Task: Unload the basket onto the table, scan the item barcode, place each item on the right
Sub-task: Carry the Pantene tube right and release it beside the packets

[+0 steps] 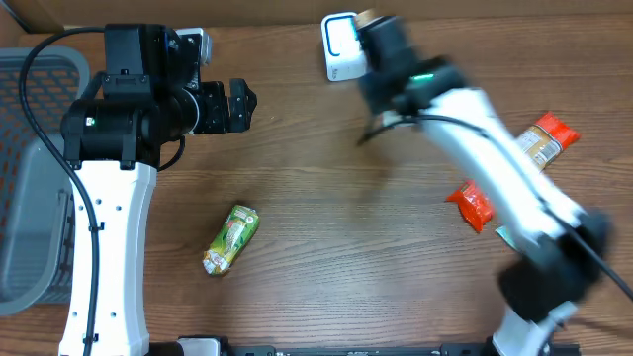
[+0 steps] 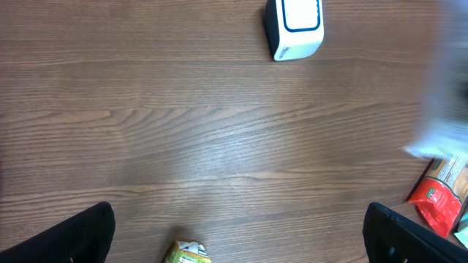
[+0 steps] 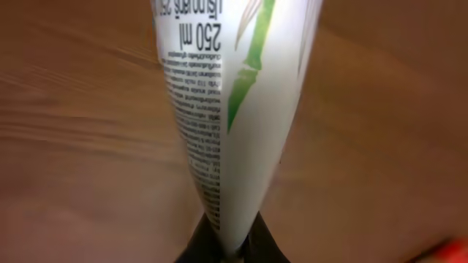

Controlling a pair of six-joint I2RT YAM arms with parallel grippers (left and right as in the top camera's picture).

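Right wrist view. Right jaws: pinch shut on the flat crimped end of a white tube (image 3: 227,109) at the bottom edge of the frame. Tube: points away from the camera, carries small black print, "250 ml" and a green bamboo stalk. Behind it, the blurred brown surface (image 3: 66,161) and a bit of something red in the bottom right corner.

Overhead view. Right arm (image 1: 495,168): stretches from the lower right toward the far edge, smeared by blur, its tip just beside a white scanner (image 1: 339,44) and overlapping that box's right side. Tube: cannot be made out in the blur there. Left jaws: stand wide apart at upper left, face right, hold nothing, well apart from the scanner. Green packet (image 1: 231,237): lies on the surface below them. Red packet (image 1: 546,138): lies under the right arm, its two ends showing on either side. Grey basket (image 1: 25,227): sits at the left edge.

Left wrist view. Black fingertips (image 2: 73,237): show in both bottom corners, far apart, nothing between. Scanner (image 2: 294,25): stands at the top, its face outlined in blue. Green packet (image 2: 186,253): peeks in at the bottom edge. Red packet (image 2: 436,204): lies at the right edge under a pale blur.
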